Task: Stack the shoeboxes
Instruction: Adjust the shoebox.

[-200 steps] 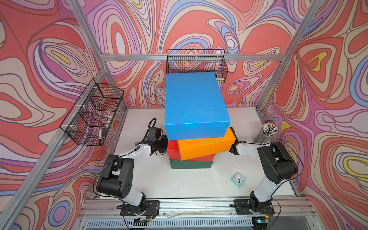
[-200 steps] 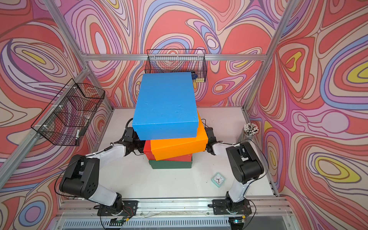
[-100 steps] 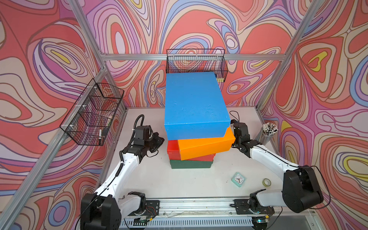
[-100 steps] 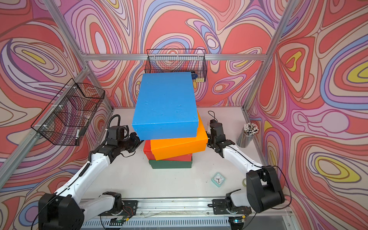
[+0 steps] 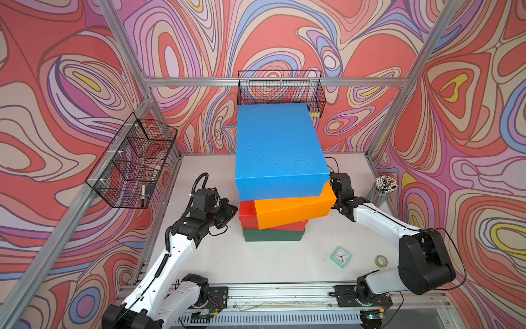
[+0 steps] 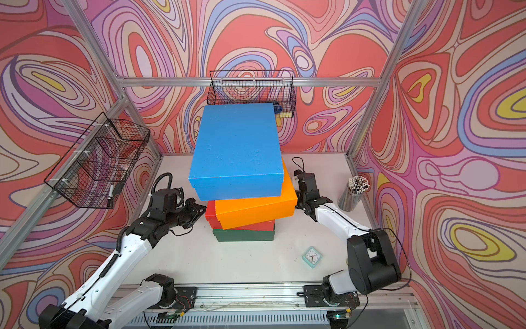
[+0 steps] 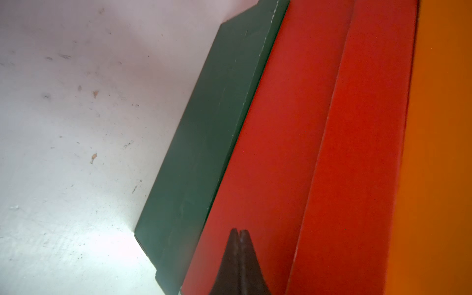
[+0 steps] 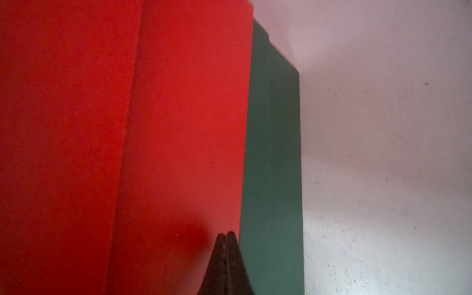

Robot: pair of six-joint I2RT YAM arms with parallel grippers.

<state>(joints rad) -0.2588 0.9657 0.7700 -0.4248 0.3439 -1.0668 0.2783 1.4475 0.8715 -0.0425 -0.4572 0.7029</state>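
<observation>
Four matte cardboard boxes, plain rectangular blocks with crisp edges, stand in one pile around the middle of the white tabletop (image 5: 270, 270). The green box (image 5: 273, 235) lies flat at the bottom and the red box (image 5: 246, 209) sits on it, fairly square to it. The orange box (image 5: 293, 210) above is twisted, so its near right corner juts past the red and green ones. The blue box (image 5: 279, 148) crowns the pile, its broad flat lid faintly scuffed and hiding much of what lies below in both top views. In both wrist views a straight lid seam runs along the red side, and in the left wrist view the green edge shows a worn pale line.

The left tool (image 7: 238, 231) is at the left side of the pile. Its two dark tapered fingers are pressed together to a point, pinching nothing, with the tip over the red side below the seam. I cannot tell whether it touches. The right tool (image 8: 226, 233) is at the right side, likewise pressed together and empty, its tip by the red side close to where the green begins.

At the near right, apart from the pile, lie a small square mint clock (image 5: 340, 257) and a tape roll (image 5: 380, 260). A cup of pencils (image 5: 382, 190) stands by the right edge. The tabletop is speckled and scratched
</observation>
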